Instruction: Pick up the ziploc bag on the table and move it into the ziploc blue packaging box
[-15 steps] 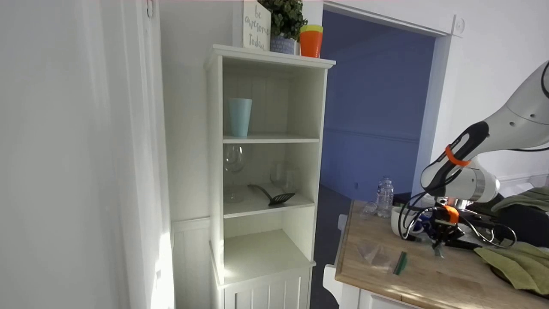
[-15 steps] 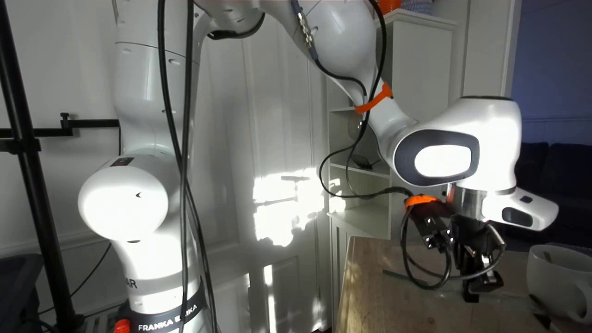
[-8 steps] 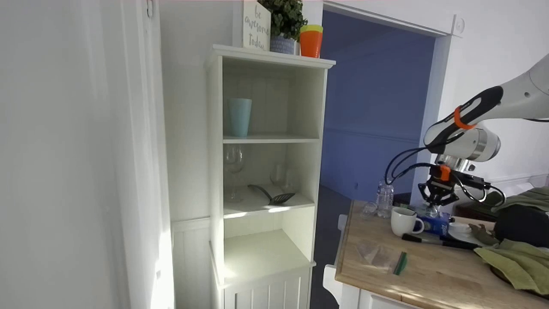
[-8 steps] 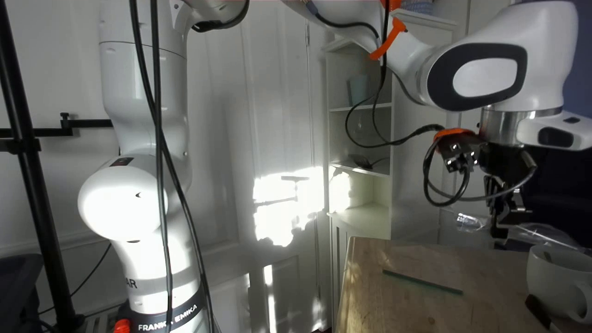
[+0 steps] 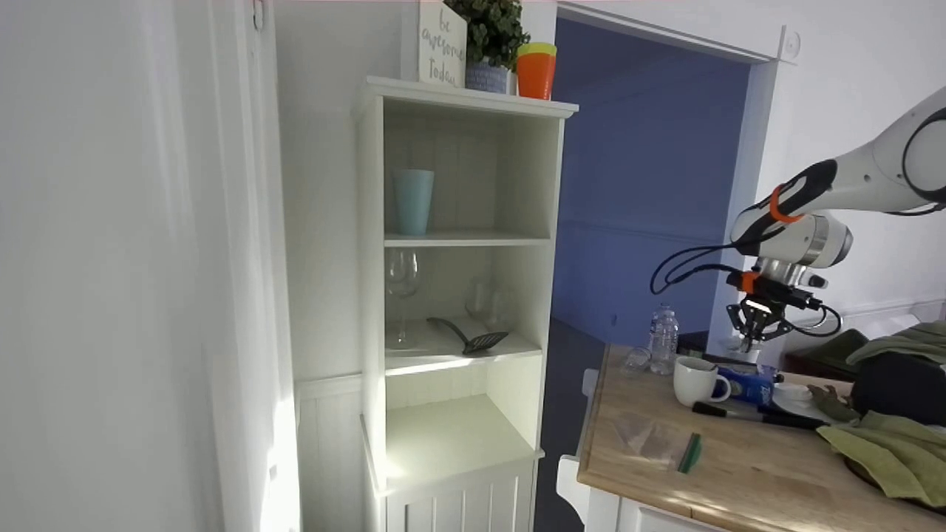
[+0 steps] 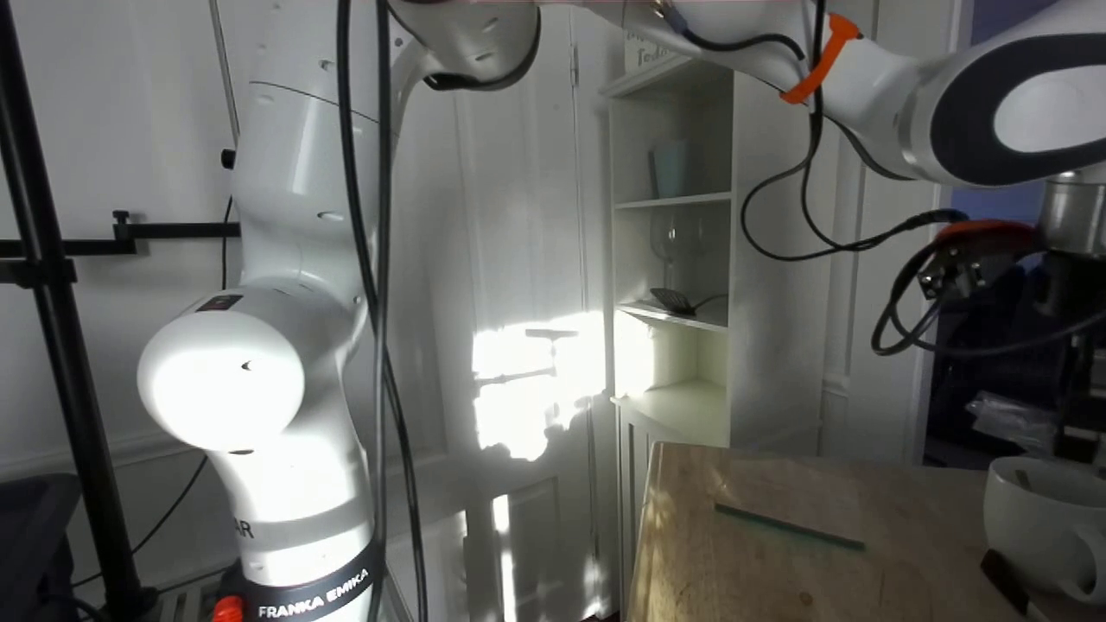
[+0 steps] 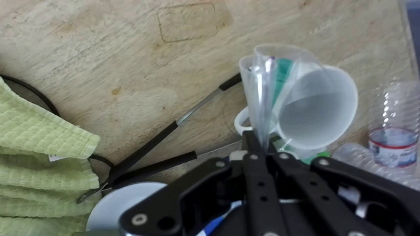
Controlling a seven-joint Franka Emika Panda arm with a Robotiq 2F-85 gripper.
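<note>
Bag (image 7: 260,98): clear glossy plastic, gathered narrow, flaring to curled rims. Flat bag (image 5: 644,437): clear film, green strip (image 5: 689,453) along one side, on the table (image 5: 768,476). Table: grained tan wood. Box (image 5: 752,387): blue, near the white mug (image 5: 693,380). Towel (image 7: 42,131): green, quilted. Bare wood lies between flat bag and towel; a table edge runs near the flat bag. Gripper (image 7: 260,146): I have it pinching the bag's narrow end, above the table, well apart from the flat bag.

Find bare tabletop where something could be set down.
The tan wooden table is bare between the flat clear plastic bag with green zip and the rumpled green cloth. Crowded: around the round white mug, blue box and black-handled metal tongs.
</note>
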